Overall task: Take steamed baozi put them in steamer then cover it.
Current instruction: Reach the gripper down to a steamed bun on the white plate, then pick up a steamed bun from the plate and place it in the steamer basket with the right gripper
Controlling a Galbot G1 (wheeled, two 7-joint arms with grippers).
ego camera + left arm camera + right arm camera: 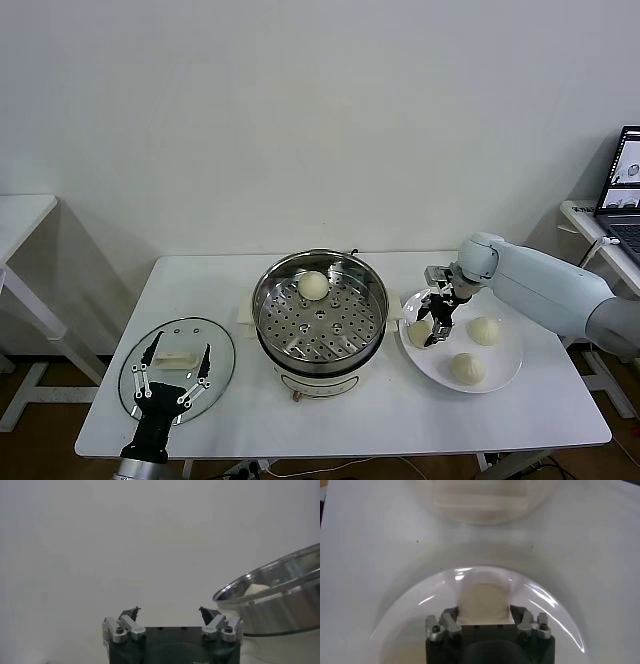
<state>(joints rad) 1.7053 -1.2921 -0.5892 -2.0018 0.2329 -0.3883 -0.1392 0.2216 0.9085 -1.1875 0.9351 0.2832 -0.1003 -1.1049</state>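
The steamer (330,335) stands mid-table with one baozi (313,285) on its perforated tray. Three more baozi lie on the white plate (500,378) to its right. My right gripper (434,325) is down at the plate's left side, closing on the nearest baozi (420,332); in the right wrist view that baozi (482,600) fills the gap of the right gripper (484,612), with both fingers at its sides. The other two baozi (484,330) (467,368) lie free. My left gripper (181,345) hovers open over the glass lid (130,375), nothing between its fingers (169,610).
The lid lies flat at the table's front left, its white handle under the left gripper. The steamer's rim (280,600) shows in the left wrist view with a baozi (257,588) inside. A side table with a laptop (625,185) stands at far right.
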